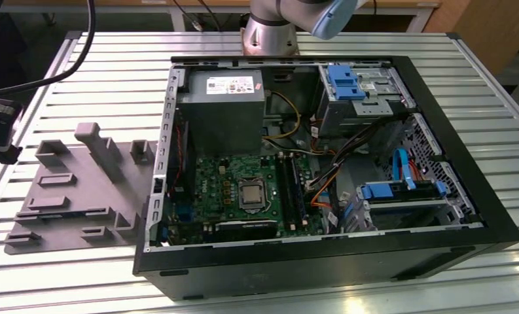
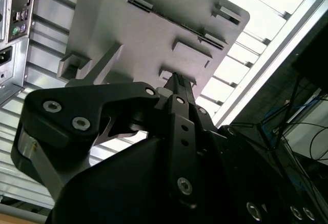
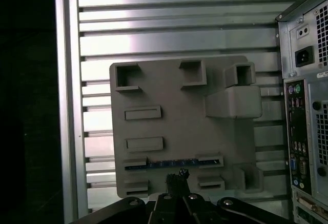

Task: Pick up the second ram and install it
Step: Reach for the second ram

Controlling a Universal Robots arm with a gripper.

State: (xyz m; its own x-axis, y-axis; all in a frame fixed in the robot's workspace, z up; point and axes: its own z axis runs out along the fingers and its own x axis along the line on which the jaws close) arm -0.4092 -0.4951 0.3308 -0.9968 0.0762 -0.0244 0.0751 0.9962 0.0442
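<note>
Raised blocks [image 3: 210, 160] hem the second ram [image 3: 171, 164] at both ends.

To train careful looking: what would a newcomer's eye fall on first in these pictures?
The open computer case, green motherboard exposed, sits in the middle of the exterior view. At that view's left lies a grey holder tray; in the first wrist view the gripper hangs close to the blue-green ram stick resting in it.
</note>
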